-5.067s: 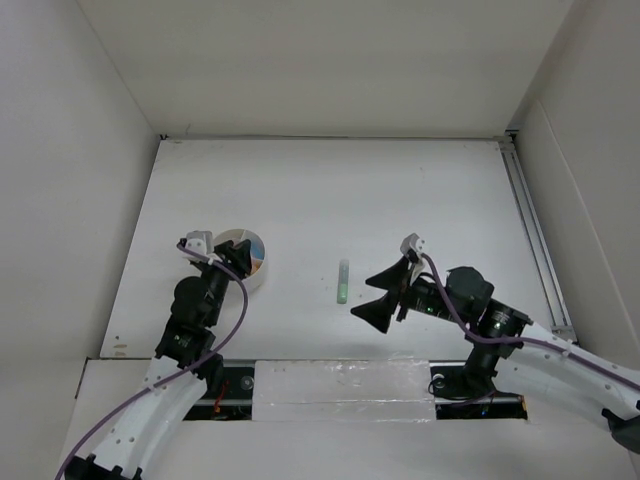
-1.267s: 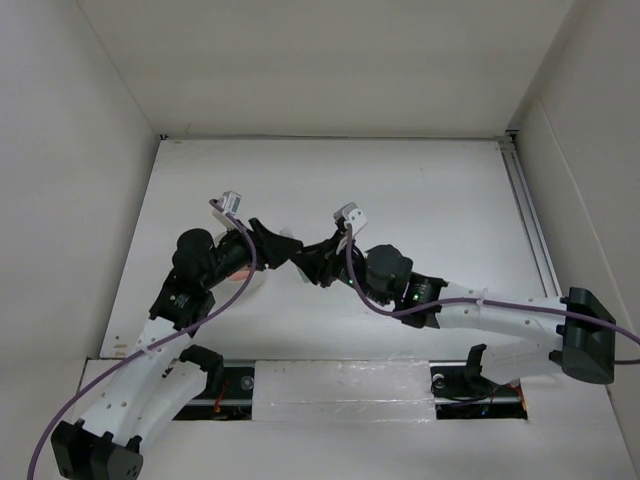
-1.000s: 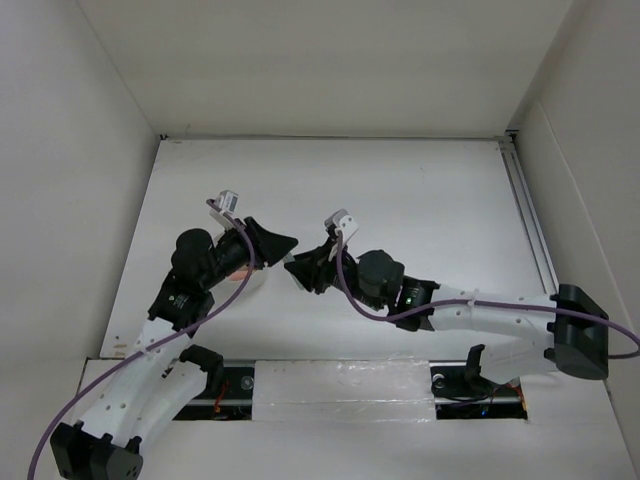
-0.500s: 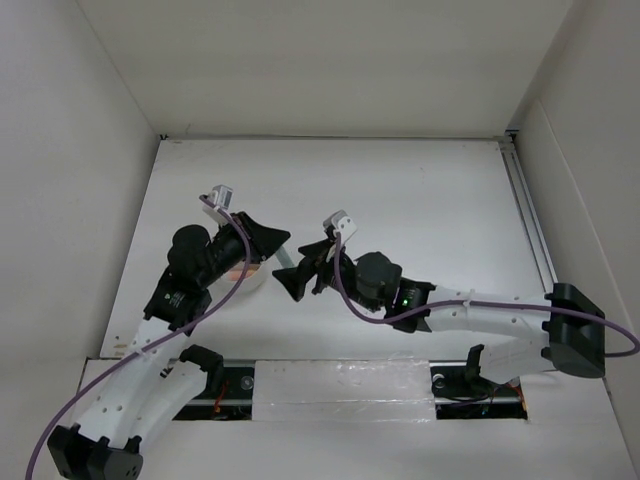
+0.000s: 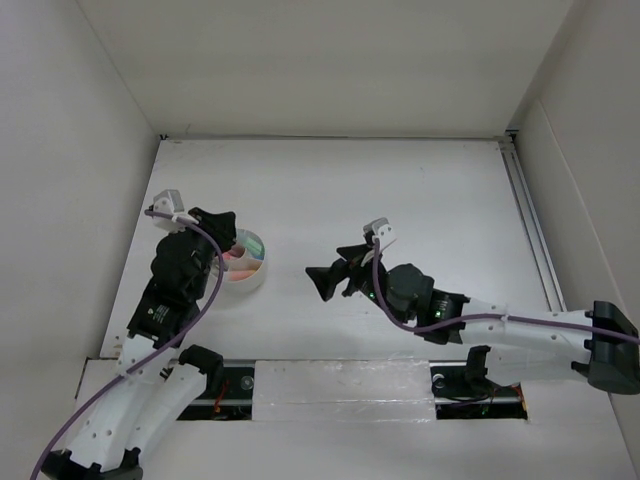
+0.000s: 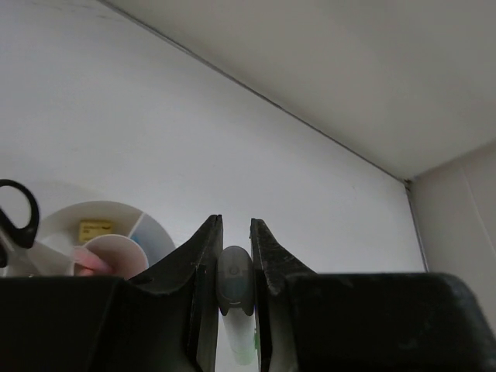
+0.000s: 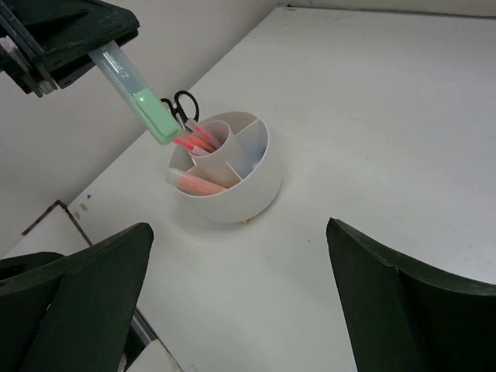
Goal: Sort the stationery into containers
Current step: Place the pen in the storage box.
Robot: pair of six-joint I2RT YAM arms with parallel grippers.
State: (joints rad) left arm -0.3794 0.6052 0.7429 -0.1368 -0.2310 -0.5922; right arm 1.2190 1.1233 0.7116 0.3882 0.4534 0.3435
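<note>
My left gripper (image 5: 222,222) is shut on the green marker (image 6: 235,288), clear end gripped. The right wrist view shows the marker (image 7: 138,94) held tilted in the air, green end down, just above and left of the round white divided tub (image 7: 260,174). The tub (image 5: 250,280) holds black-handled scissors (image 7: 183,101), pink pens (image 7: 198,140) in its centre cup and an orange marker (image 7: 200,184) in a wedge. A tan eraser (image 6: 94,229) lies in another wedge. My right gripper (image 5: 330,272) is open and empty, right of the tub; its jaws (image 7: 240,302) stand wide apart.
White side walls close in the table on the left, back and right. A metal rail (image 5: 530,230) runs along the right edge. The table's near edge and base plate show in the right wrist view (image 7: 58,221).
The green marker lay on the table 5 s ago. The grippers met at mid-table; now the left holds the marker and has swung back left over the tub. The right gripper has withdrawn right, open.
</note>
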